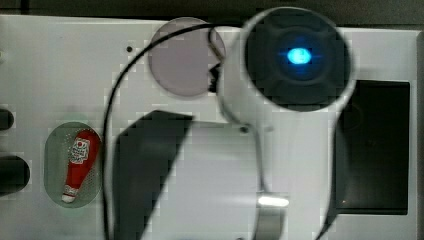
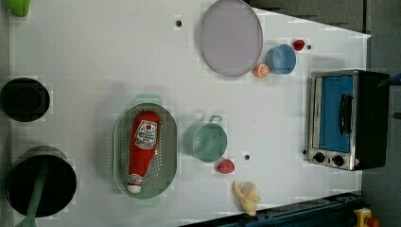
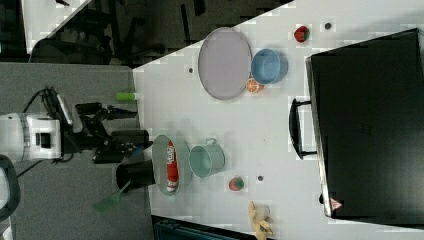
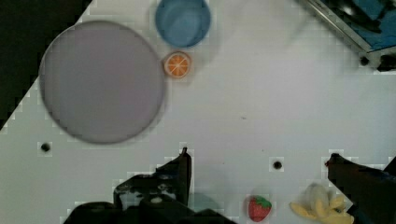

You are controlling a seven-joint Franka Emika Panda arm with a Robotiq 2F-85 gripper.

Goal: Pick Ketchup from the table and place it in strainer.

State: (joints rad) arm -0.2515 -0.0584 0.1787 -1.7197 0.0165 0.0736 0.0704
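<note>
Ketchup (image 1: 79, 164) lies lengthwise inside the strainer (image 1: 52, 165) at the top view's left, with the arm's white housing overhead, so placement looks done. Left view: the bottle rests cap toward the bottom edge on the perforated floor, with a teal cup (image 2: 206, 141) just beside the strainer, on a white tabletop (image 2: 94, 56). Right view: the claw (image 3: 127, 130) hangs high above the tabletop, away from the strainer, spread wide and holding nothing. Wrist view: a grey plate (image 4: 102, 81), an orange slice (image 4: 177, 65) and a strawberry (image 4: 259, 208) are on the tabletop. Next, I judge, only a retreat remains.
</note>
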